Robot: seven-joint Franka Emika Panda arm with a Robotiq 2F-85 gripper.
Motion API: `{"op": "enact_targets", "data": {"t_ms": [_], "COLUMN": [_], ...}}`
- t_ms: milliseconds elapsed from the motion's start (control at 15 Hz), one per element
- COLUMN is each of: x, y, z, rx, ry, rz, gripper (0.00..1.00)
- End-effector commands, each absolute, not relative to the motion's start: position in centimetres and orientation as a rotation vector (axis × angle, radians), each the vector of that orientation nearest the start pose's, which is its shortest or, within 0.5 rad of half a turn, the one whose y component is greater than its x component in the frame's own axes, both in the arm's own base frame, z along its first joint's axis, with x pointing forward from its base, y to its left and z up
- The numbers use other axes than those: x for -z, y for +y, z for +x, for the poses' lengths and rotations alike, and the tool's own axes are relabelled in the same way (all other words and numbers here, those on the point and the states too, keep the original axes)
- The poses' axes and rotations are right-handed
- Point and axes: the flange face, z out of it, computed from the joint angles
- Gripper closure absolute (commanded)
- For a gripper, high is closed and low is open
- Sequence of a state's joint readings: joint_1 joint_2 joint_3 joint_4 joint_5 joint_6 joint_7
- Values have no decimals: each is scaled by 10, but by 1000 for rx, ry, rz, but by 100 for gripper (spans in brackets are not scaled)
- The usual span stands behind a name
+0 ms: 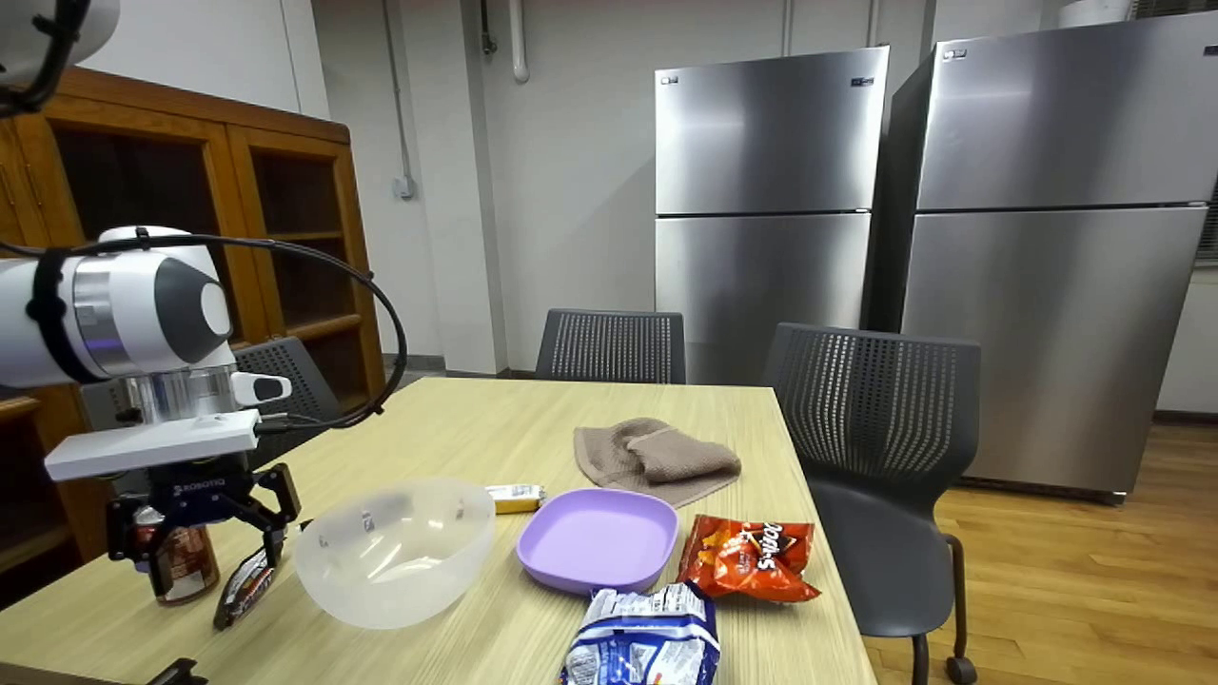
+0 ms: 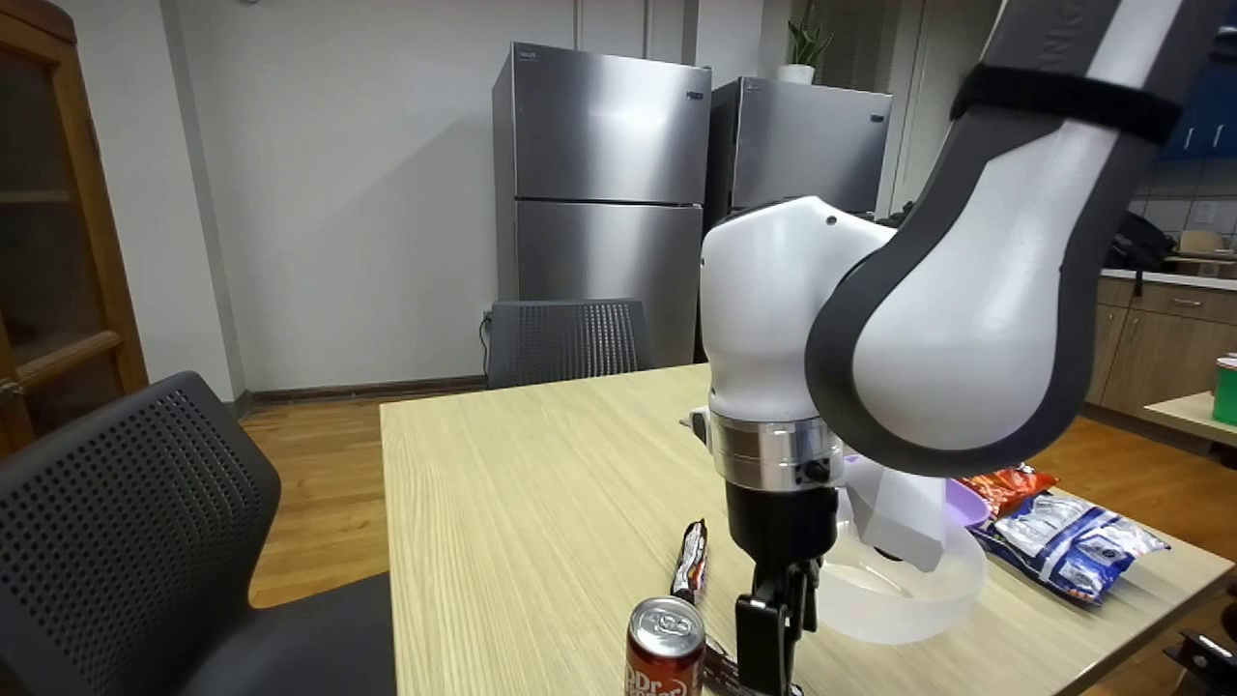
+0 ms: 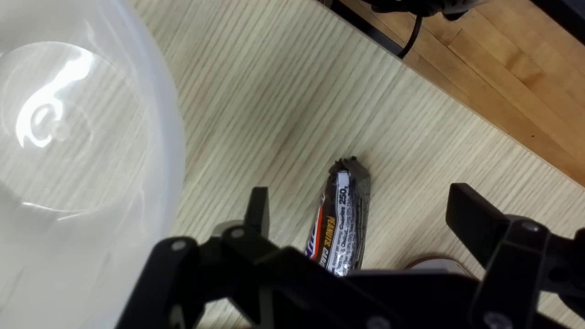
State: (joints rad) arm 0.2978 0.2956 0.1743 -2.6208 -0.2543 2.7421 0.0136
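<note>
In the wrist view my gripper (image 3: 359, 201) stands open, its fingers spread on either side of a brown Snickers-type bar (image 3: 340, 224) on the table, not touching it. The bar's lower end is hidden behind the gripper body. A red Dr Pepper can (image 2: 667, 643) stands upright close by; its top (image 3: 436, 264) peeks out beside the right finger. The translucent white bowl (image 3: 162, 137) sits to the left in that view. In an exterior view the gripper (image 1: 217, 566) hangs pointing down between can and bowl. Another wrapped bar (image 2: 690, 561) lies beyond the can.
Past the bowl are a purple plate (image 1: 599, 542), a red Doritos bag (image 1: 752, 557), a blue snack bag (image 1: 647, 642), a brown towel (image 1: 680, 457) and a yellow-and-white packet (image 1: 515, 498). Dark chairs (image 1: 875, 428) surround the table. A table edge (image 3: 438, 87) runs diagonally in the wrist view.
</note>
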Motion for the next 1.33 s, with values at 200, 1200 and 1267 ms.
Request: {"op": "enact_targets", "data": {"t_ms": [200,1200,1267], "x": [-124,-97,-98], "y": [205,211,213], "z": [358,361,359], "rx": [-204,-148,-146], "ry": [-1125,-1183,-1186], "rz": [-2991,-2990,-2992], "gripper": [0,0,0]}}
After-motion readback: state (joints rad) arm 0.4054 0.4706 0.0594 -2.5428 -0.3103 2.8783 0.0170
